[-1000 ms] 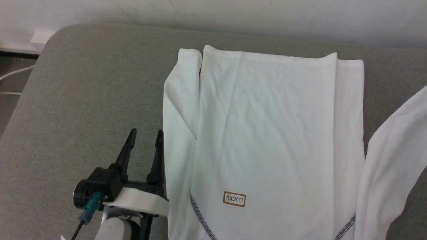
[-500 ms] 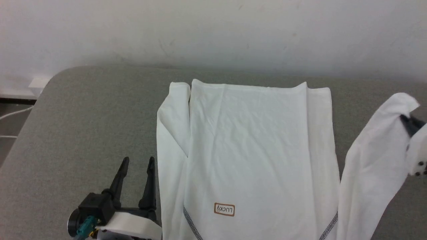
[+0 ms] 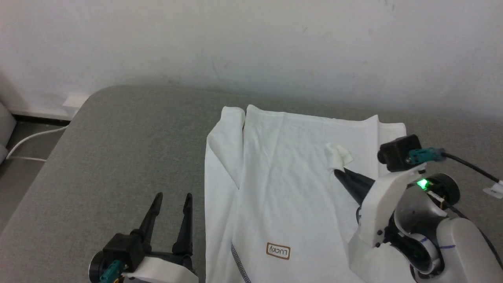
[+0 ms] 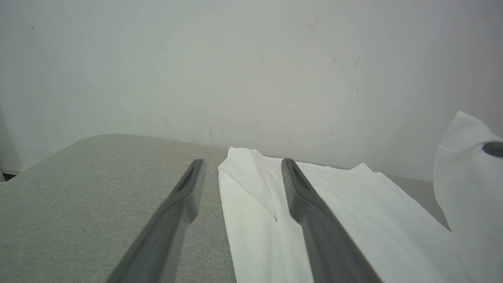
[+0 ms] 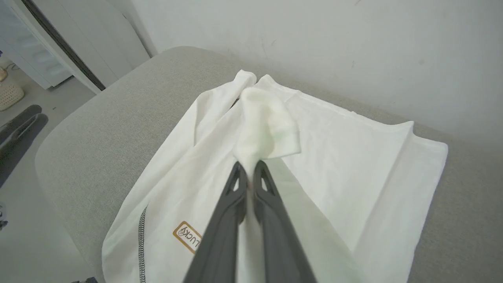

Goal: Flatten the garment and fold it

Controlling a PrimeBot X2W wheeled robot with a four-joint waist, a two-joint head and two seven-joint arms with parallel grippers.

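The white garment (image 3: 290,188) lies flat on the grey cushioned surface (image 3: 118,157), its left side folded inward, with a small brown label (image 3: 278,250) and a zigzag seam near the bottom. My right gripper (image 3: 338,171) is shut on the end of a sleeve (image 3: 338,155) and holds it above the middle of the garment (image 5: 346,157); the pinched sleeve end (image 5: 265,125) sticks out past the fingertips (image 5: 246,169). My left gripper (image 3: 173,196) stands open over bare cushion just left of the garment's left edge, holding nothing. In the left wrist view its gripper (image 4: 239,163) frames the garment's folded left edge (image 4: 247,184).
A white wall (image 3: 251,47) rises right behind the cushion. The cushion's rounded left corner (image 3: 84,102) drops to the floor, where a white cable (image 3: 27,139) lies. In the right wrist view, white cabinet doors (image 5: 78,43) stand beyond the cushion's far corner.
My right arm has swung in from the right, carrying the sleeve over the garment's middle. The head camera has shifted, so the scene sits differently. My left gripper stays open beside the garment.
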